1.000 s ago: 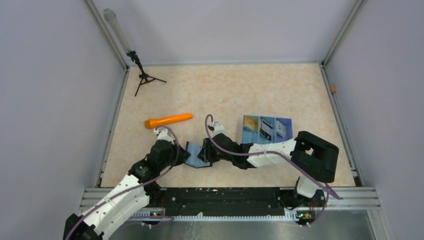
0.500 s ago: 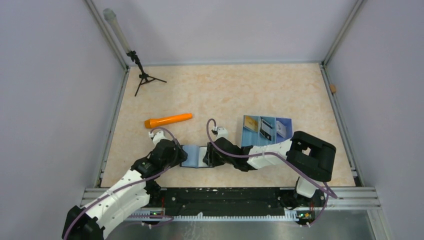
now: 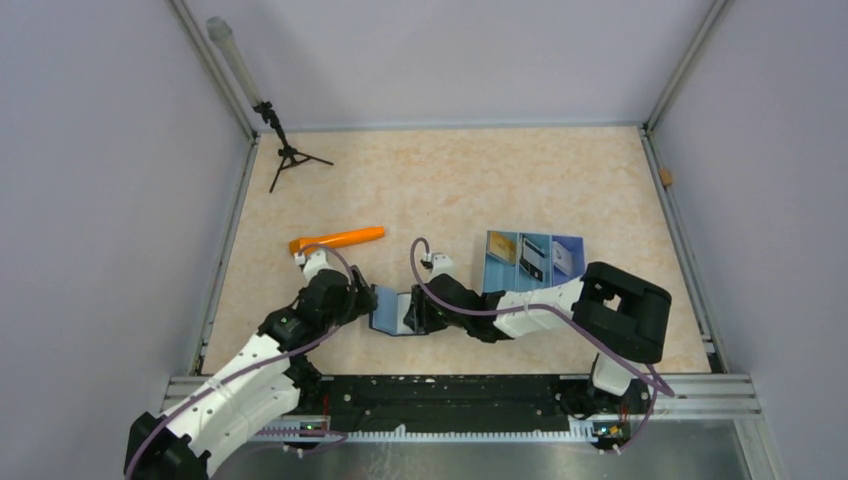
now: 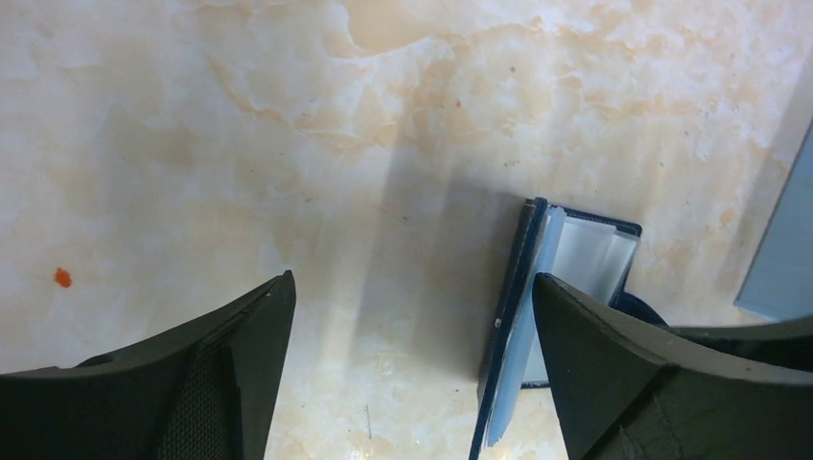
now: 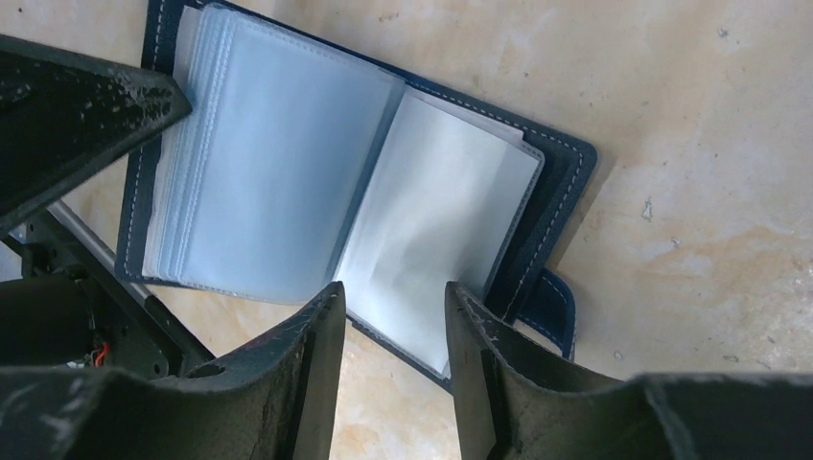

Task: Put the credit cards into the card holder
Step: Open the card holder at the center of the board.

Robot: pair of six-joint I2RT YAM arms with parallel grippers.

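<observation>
The card holder [image 3: 392, 312] lies opened between my two grippers, navy outside, pale blue sleeves inside [image 5: 288, 163]. Its left cover [image 4: 508, 326] stands on edge just inside my left gripper's right finger [image 4: 614, 364]. My left gripper [image 3: 368, 298] [image 4: 412, 280] is wide open and grips nothing. My right gripper [image 3: 412, 312] [image 5: 393, 287] hovers over the near edge of the right-hand page, its jaws partly open with nothing pinched. The credit cards sit to the right: a gold one [image 3: 503, 247], a dark one [image 3: 535, 262] and a white one [image 3: 567, 258].
The cards rest in a blue box [image 3: 548, 240], also at the left wrist view's right edge [image 4: 781, 249]. An orange tube [image 3: 338, 240] lies behind my left gripper. A small tripod with a stick [image 3: 285, 150] stands at the back left. Metal rails border the table.
My left gripper has opened wide, let go of the holder's left cover and drawn slightly back. That cover, pressed flat half a second ago, now stands up again. My right gripper opened a little.
</observation>
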